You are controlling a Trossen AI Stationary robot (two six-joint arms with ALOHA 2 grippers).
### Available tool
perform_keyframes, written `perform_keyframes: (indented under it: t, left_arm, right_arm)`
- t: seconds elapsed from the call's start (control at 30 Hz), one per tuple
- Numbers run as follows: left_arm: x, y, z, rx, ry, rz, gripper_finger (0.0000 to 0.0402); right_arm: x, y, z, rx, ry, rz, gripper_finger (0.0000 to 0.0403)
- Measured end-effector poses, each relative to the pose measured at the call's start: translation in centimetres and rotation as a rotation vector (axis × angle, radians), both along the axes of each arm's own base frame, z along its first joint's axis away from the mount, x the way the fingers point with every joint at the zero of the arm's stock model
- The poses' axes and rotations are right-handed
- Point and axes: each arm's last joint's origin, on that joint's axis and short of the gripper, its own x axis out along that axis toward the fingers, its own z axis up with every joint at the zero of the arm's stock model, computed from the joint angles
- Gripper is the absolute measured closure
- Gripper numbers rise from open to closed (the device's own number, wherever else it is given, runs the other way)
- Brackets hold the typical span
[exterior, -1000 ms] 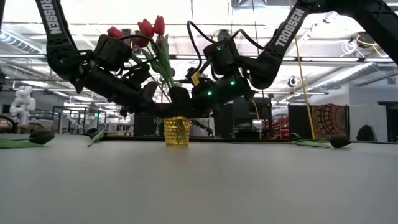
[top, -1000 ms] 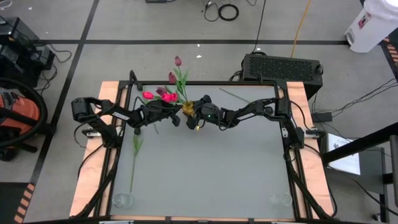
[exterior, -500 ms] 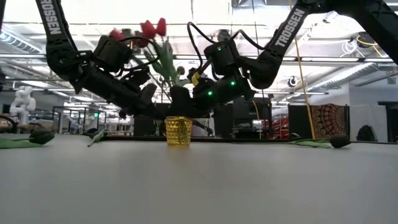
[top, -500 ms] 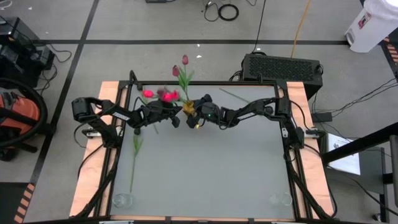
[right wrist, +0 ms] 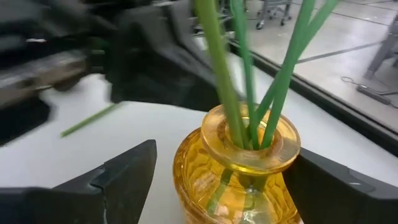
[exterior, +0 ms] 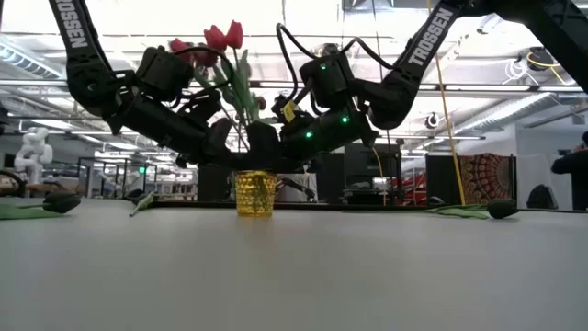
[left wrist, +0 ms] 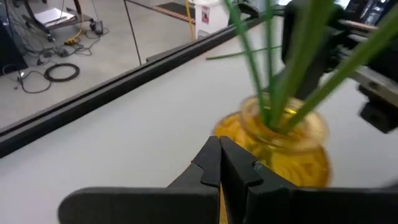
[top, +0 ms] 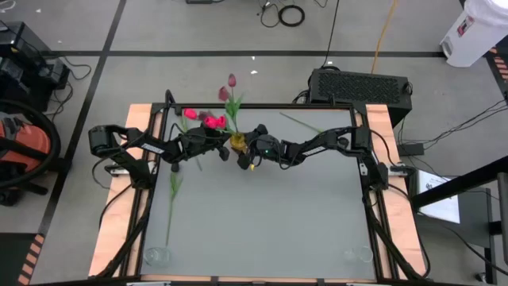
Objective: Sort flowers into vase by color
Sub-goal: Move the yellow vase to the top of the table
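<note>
Closed left gripper [left wrist: 220,163] beside yellow vase [left wrist: 292,144] holding stems [left wrist: 283,74].

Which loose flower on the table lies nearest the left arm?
The long-stemmed flower lying lengthwise on the table's left side, just below the left arm. The other loose stem lies near the far edge, by the right arm.

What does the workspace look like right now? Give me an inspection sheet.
Surface: grey table, wooden edges.
Job's things: yellow glass vase standing near the far edge, green stems in it; pink and red tulips above. Loose flower lying left; dark-headed flowers at both sides.
Clutter: nothing seen.
Grippers: left gripper shut, empty, beside the vase; right gripper open, fingers on either side of the vase.
Cables: coiled cable on the floor beyond the table.
Surroundings: black box behind the table; person at the low view's right edge.
</note>
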Motion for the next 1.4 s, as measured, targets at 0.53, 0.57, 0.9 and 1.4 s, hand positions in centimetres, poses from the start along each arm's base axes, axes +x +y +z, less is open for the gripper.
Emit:
perform_keyframes:
  t: [0.53, 0.57, 0.9, 1.4]
  left_arm:
    - [0.7, 0.0, 0.6, -0.061, -0.062, -0.054, 0.0401]
    - [0.7, -0.1, 0.6, -0.062, -0.06, -0.057, 0.0401]
    - [0.8, -1.0, -0.1, -0.117, 0.002, -0.08, 0.0401]
    - [0.7, -1.0, -0.2, -0.12, 0.008, -0.079, 0.0401]
  right_arm:
    - [0.2, 0.9, 0.0, -0.012, -0.001, 0.021, 0.0076]
    - [0.2, 0.9, 0.0, -0.012, -0.001, 0.021, 0.0076]
    - [0.3, 0.9, 0.1, -0.015, -0.019, 0.019, 0.0076]
    - [1.2, 0.6, 0.8, -0.032, 0.062, 0.0, 0.0076]
